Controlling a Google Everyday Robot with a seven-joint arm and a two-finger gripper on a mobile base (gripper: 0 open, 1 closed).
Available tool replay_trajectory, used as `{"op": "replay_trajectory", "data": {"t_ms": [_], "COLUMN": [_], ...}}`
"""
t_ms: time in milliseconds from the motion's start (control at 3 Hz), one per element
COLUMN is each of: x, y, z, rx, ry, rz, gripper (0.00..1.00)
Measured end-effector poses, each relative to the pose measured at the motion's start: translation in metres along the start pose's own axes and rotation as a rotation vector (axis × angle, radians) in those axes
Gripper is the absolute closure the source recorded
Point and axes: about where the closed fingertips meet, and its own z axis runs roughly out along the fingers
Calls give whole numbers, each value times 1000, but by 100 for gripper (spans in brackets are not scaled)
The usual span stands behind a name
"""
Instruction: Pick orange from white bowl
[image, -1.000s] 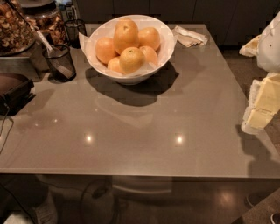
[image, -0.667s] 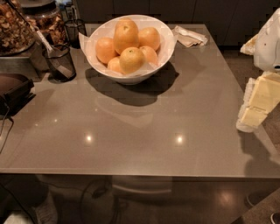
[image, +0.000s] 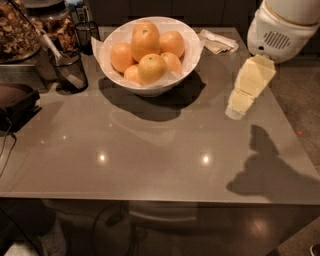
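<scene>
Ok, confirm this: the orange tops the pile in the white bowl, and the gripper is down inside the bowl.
Not quite. The camera view shows the gripper outside the white bowl, beside it, above the table. The orange does top the pile.

The glossy grey-brown surface (image: 150, 165) is taken as the reference. Two small bright light spots (image: 101, 158) are reflected in it, near its front edge. A dark shadow (image: 267, 172) is cast on its front right part. Dark cabinet fronts (image: 150, 7) are seen behind its far edge. A brown speckled floor (image: 302, 105) is visible to its right. A dark glossy panel (image: 165, 225) with faint reflections is located below its front edge. The hand (image: 235, 107) is positioned above the right part of the surface, towards its far edge.
</scene>
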Motion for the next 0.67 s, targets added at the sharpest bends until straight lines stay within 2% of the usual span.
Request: {"op": "replay_trajectory", "data": {"t_ms": [667], "x": [-13], "y": [-3], "z": [0], "rx": [13], "ry": [-35], "rz": [24], "gripper": [0]}}
